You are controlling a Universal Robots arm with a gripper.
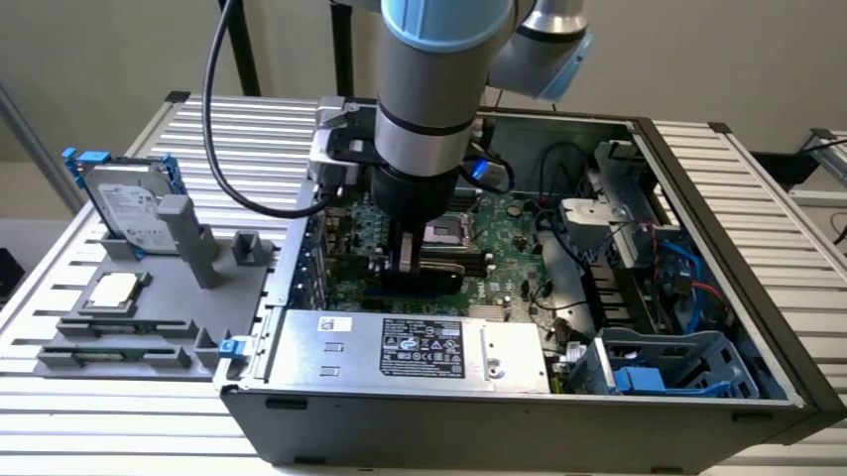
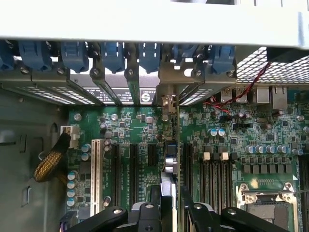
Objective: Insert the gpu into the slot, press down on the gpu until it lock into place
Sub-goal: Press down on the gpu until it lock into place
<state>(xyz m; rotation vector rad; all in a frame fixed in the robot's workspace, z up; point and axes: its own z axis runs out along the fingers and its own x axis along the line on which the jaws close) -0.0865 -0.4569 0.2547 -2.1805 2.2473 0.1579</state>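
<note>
The tool (image 2: 170,209) is straddling the gpu (image 2: 170,166), which stands upright and edge-on over the motherboard (image 2: 130,125), between the black expansion slots (image 2: 133,169) and the memory slots (image 2: 215,174). The card itself is hiding the slot beneath it. The silver power supply (image 1: 411,347) is crowding the tool inside the case (image 1: 530,426), while a hard drive (image 1: 126,203) is standing well apart on the bench (image 1: 265,129).

Beyond the gripper (image 1: 413,270) a plain beige wall (image 1: 119,45) closes the room; black stand posts (image 1: 244,55) rise before it; below and around the gripper spreads a slatted aluminium worktable (image 1: 252,134); the light is soft and even.
</note>
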